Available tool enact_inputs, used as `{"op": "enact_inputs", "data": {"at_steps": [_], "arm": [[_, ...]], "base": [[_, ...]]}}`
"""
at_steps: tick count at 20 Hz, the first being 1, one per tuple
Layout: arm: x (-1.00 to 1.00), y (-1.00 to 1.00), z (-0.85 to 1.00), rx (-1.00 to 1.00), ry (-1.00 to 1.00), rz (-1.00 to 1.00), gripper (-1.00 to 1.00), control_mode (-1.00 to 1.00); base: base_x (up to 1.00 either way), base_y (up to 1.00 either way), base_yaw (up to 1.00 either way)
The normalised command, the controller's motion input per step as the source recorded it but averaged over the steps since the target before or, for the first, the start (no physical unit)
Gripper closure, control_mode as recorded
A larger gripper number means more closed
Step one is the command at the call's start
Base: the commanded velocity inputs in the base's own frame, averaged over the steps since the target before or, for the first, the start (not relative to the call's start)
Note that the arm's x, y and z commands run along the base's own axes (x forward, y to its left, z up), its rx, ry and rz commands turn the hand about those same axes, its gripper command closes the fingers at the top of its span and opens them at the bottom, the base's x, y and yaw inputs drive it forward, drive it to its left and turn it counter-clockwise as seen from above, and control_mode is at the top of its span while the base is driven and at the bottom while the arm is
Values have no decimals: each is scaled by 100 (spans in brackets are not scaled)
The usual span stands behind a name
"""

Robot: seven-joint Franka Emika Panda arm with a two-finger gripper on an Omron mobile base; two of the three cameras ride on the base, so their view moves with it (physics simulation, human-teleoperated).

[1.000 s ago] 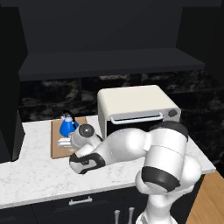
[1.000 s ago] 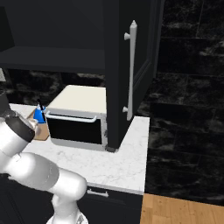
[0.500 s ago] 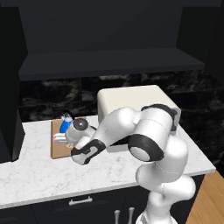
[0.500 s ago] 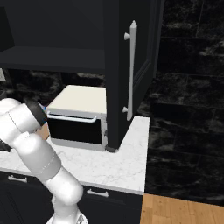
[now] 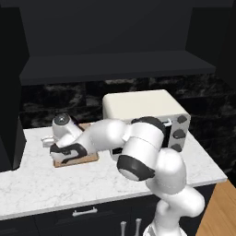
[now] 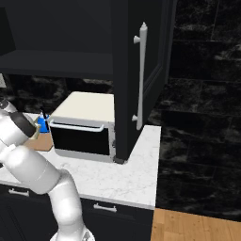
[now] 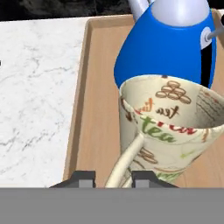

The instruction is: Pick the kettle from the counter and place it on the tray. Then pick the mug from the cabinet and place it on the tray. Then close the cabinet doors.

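Note:
The beige mug [image 7: 166,127], printed with tea words, fills the hand view just above the wooden tray [image 7: 98,109], and its handle runs down between my fingertips. My gripper [image 7: 114,178] is shut on the mug handle. Right behind the mug, the blue kettle [image 7: 170,48] stands on the tray. In the left base view my hand [image 5: 63,150] hangs low over the tray [image 5: 80,160] and the wrist hides the kettle. From the right, the kettle [image 6: 43,124] peeks out on the tray [image 6: 43,142] behind my arm. The cabinet door [image 6: 155,56] with its silver bar handle [image 6: 140,75] stands open.
A white toaster oven [image 5: 143,110] sits on the marble counter [image 5: 92,182] just right of the tray. The dark cabinet shelf [image 5: 115,67] hangs above. The left door [image 5: 9,106] stands open at the counter's left end. Dark drawers [image 6: 113,212] lie below.
My arm has stretched out to the left and the hand has come down over the tray, carrying the mug next to the kettle.

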Motion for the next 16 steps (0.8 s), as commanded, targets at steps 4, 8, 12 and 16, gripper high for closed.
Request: {"op": "enact_inputs", "data": {"at_steps": [4, 8, 12, 16], "arm": [[-28, -33, 3, 0, -6, -7, -100, -100], [-68, -57, 11, 0, -10, -8, -100, -100], [-76, -50, 37, 0, -13, -8, -100, -100], [-81, -35, 79, 0, -14, -4, -100, -100]], "base": [[0, 0, 0], [0, 0, 0], [0, 0, 0], [0, 0, 0]]}}
